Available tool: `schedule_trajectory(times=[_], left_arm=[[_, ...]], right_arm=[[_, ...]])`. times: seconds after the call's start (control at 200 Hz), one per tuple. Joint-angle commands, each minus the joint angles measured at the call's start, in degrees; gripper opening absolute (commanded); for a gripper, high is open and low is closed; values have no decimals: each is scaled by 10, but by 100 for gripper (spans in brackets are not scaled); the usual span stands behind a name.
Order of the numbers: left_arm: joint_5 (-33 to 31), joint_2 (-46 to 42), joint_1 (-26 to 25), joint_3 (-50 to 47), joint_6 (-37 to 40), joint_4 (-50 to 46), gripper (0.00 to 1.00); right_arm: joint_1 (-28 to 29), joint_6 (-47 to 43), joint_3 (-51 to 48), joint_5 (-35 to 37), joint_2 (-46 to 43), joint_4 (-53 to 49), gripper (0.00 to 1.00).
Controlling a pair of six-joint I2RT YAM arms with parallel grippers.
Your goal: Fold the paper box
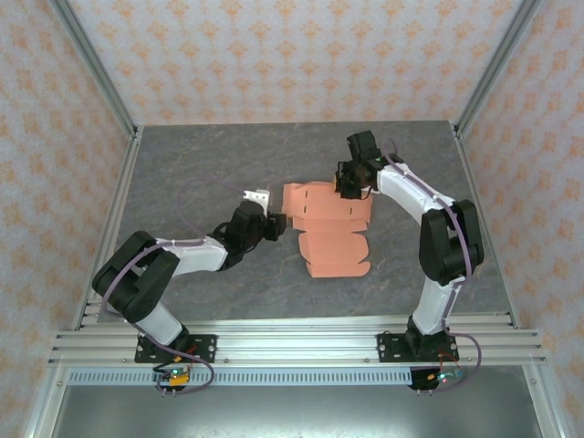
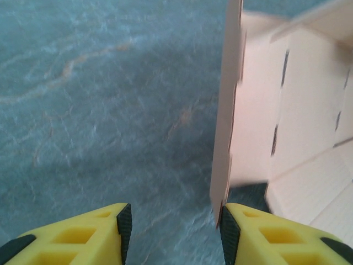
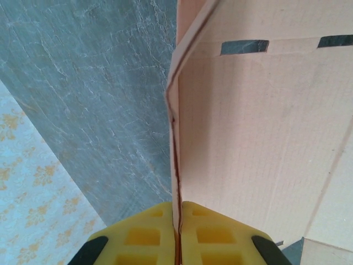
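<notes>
Patterned peach walls [image 1: 274,55] on three sides, and a grey marbled table [image 1: 182,173] below them, here we are. The paper box [image 1: 333,246] lies around the middle of the table, a touch right of centre, a salmon-orange sheet mostly flat with its rounded flaps spreading toward the near edge. On the far right side of it sits the right gripper [image 1: 349,189], arm arched over from its base, and the right wrist view shows it plainly: jaws pressed together on a thin upright flap of the card, the edge running straight down between the yellow fingers [image 3: 149,237], and a creased panel with dark slots opening out to the right. Over on the other side, the left gripper [image 1: 279,226] comes in low at the sheet's left edge. Its jaws are spread, bare table showing between the yellow fingers [image 2: 83,234], nothing held between them. A raised flap stands on edge right by the inner tip of the right-hand finger in that view; touching or just beside it, I can't tell. The rest of the card folds away to the right.
</notes>
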Motion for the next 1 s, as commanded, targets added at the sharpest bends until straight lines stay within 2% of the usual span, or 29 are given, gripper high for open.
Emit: schedule_trajectory(times=[0.0, 0.125, 0.3, 0.641, 0.836, 0.996], left_arm=[[20, 11, -1, -10, 36, -17, 49], [56, 36, -2, 12, 44, -13, 55], [78, 65, -2, 42, 39, -11, 57], [60, 86, -1, 71, 18, -10, 57], [56, 104, 9, 90, -4, -23, 57], [62, 121, 11, 103, -10, -27, 56]], right_arm=[[4, 18, -7, 8, -18, 28, 9], [9, 18, -8, 7, -17, 33, 9], [20, 18, -7, 11, -21, 31, 9], [38, -3, -28, 38, -27, 39, 9], [42, -54, -109, 34, -47, 183, 2], [43, -69, -193, 41, -77, 313, 2]])
